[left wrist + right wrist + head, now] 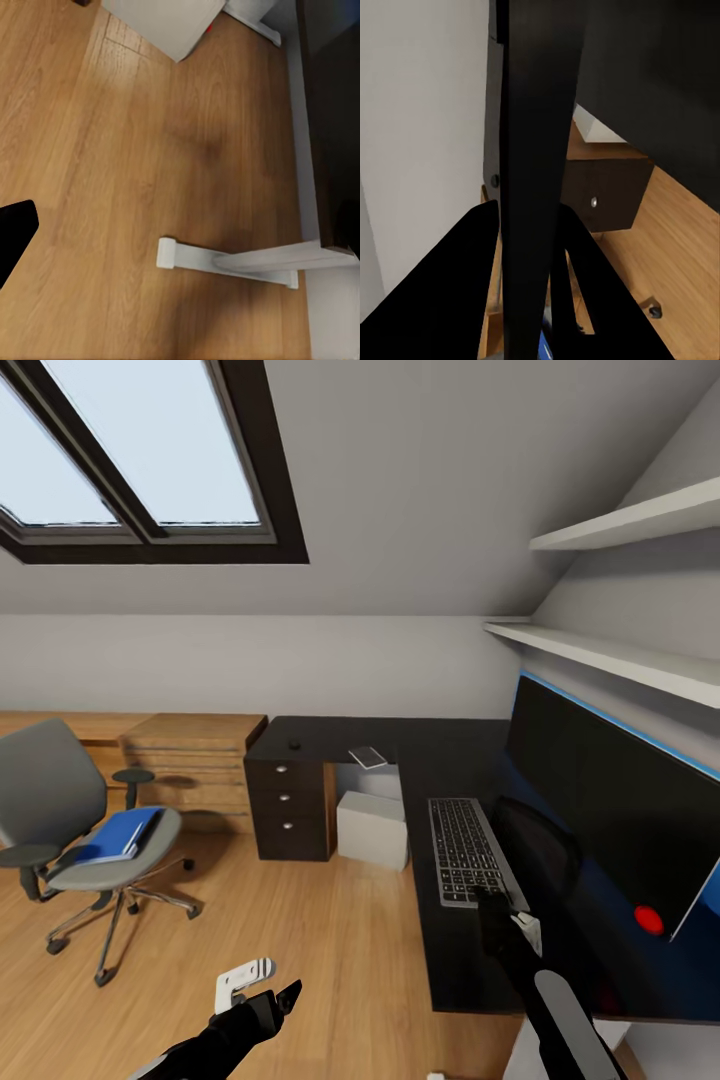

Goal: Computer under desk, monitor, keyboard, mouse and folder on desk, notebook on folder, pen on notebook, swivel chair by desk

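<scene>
At frame right, the keyboard [465, 850] lies on the bench [440, 760] beside the monitor [610, 810]; at left, the folder [120, 835] rests on the swivel chair [70, 820].

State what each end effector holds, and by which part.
Right end effector: clamped on the keyboard, at its near short end. Left end effector: nothing, hanging over the floor.

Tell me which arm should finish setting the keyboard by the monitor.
Right. The right gripper is at the near end of the keyboard, which lies on the desk in front of the monitor. The left gripper hangs over the floor, away from the desk.
</scene>
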You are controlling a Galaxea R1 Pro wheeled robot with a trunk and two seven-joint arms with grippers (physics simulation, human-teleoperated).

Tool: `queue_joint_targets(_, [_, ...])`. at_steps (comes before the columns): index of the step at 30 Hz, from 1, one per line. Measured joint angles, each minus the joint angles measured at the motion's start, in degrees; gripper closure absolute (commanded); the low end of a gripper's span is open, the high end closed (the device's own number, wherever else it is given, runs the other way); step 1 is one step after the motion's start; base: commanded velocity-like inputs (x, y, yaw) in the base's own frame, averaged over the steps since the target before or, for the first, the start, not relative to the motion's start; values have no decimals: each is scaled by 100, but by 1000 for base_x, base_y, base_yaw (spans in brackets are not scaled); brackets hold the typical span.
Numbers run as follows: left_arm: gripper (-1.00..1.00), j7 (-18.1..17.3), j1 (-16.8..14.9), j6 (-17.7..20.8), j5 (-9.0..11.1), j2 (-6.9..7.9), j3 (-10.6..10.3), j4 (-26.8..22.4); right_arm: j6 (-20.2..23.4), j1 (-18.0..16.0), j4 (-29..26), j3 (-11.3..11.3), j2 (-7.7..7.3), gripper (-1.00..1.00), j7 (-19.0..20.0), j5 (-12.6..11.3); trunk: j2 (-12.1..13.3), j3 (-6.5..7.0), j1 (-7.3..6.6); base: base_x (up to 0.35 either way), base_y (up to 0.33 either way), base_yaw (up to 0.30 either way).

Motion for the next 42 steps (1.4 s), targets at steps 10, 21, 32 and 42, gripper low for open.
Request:
queue_joint_targets(10, [-100,1,0,0,0,0,0,0,0,-2,3,0,0,100,-9,1,0,0,-1,146,-29,0])
queue_joint_targets(21, [-100,2,0,6,0,0,-1,1,1,-4,2,-1,0,100,-9,8,1,0,0,76,-57,0])
queue_joint_targets(32, [-100,0,0,15,0,0,0,3,-7,-10,87,0,0,100,-9,9,1,0,1,36,-59,0])
queue_joint_targets(42, [-100,-5,0,16,0,0,3,4,-8,-17,201,0,0,100,-9,8,1,0,0,99,-8,0])
